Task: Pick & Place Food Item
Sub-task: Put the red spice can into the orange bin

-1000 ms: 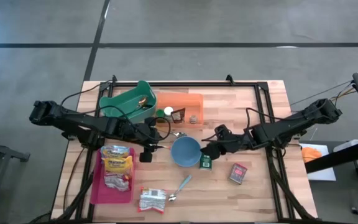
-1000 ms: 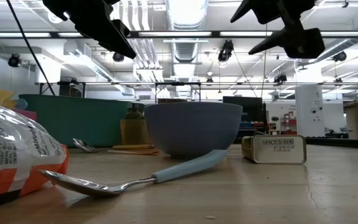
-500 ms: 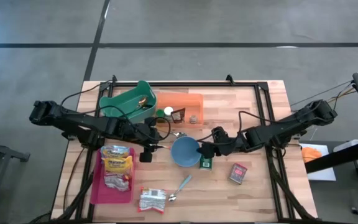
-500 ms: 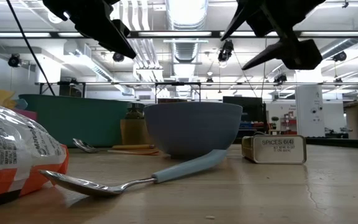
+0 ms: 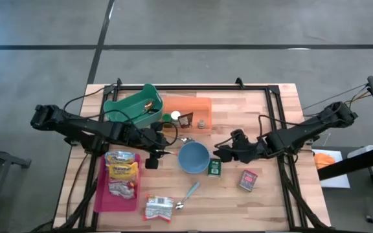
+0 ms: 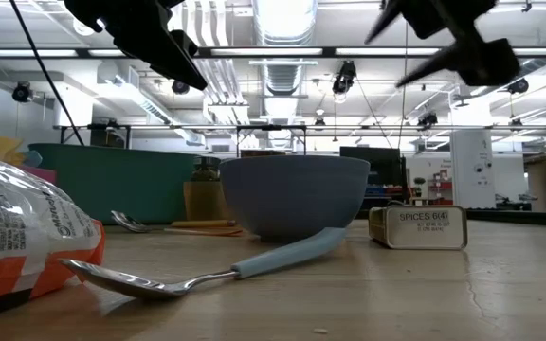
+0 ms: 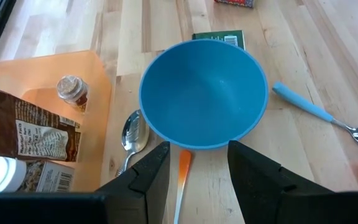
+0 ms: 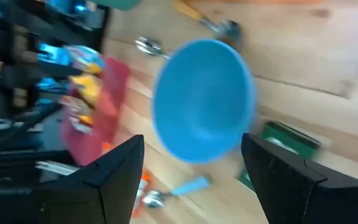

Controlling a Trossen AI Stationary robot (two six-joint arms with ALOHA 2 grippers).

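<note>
Wooden slat bench [image 5: 264, 194], grey floor around; ceiling lights and pipework visible beyond in the low view.

Left gripper [image 5: 153, 155]: above the bench between the red tray [image 5: 102, 194] and the blue bowl [image 5: 193, 157]. Jaws parted, nothing between them; bowl and an orange-handled utensil [image 7: 183, 174] lie ahead of them.

Right gripper [image 5: 220, 153]: hangs just right of the bowl, over the green tin [image 5: 214, 167]. Jaws spread wide, empty.

Food packets [image 5: 122, 171] lie on the red tray; one more packet [image 5: 158, 208] near the front edge. Spoon [image 5: 188, 194] lies in front of the bowl, red box [image 5: 248, 180] right of the tin. Green bin [image 5: 131, 103] and orange tray [image 5: 186, 107] at the back. Open bench at front right.
</note>
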